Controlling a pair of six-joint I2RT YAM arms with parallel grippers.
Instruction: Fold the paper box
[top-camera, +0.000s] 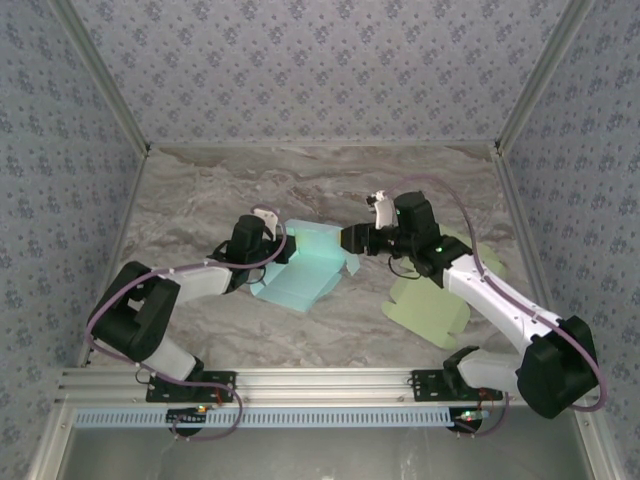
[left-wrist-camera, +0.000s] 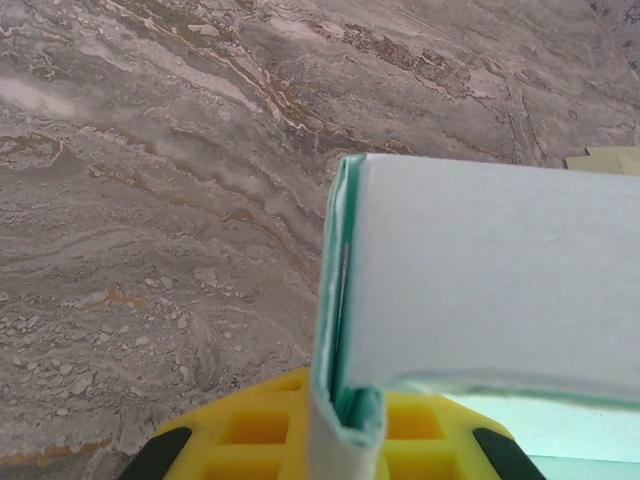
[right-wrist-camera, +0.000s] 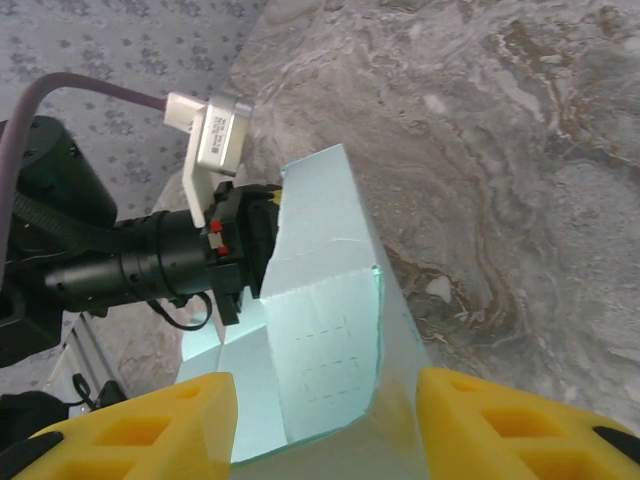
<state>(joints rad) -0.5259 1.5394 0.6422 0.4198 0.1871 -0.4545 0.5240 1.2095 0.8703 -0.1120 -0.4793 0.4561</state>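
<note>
Since the paper box (top-camera: 305, 268) is thin light-blue card, we judge it very light, springy at the creases and easy to crush or slide on the smooth marbled table (top-camera: 200, 200). Grip it on flap edges near a fold line, not on the flat panels, which would likely buckle. Light pinch, with a second hold to stop it skating.

The box sits just left of centre in the overhead view, part-folded, with one wall raised and the lower panels flat on the table. A pale green sheet (top-camera: 428, 300) lies apart from it at lower right, under the right arm.

The left gripper (top-camera: 277, 243) is closed on the box's left edge; in the left wrist view a doubled card flap is pinched between the yellow fingers (left-wrist-camera: 250, 430) at bottom centre. That arm reaches low from the lower left, forearm nearly level, wrist pointing right into the box.

The right gripper (top-camera: 348, 240) nears the box from the opposite side, with the arm bent at the elbow and stretched from the lower right base up to frame centre. Its jaws stand apart above the box, not yet around the raised wall, which fills the gap between them in the right wrist view. We cannot tell whether the pads touch the card. It looks like no firm clamp.
</note>
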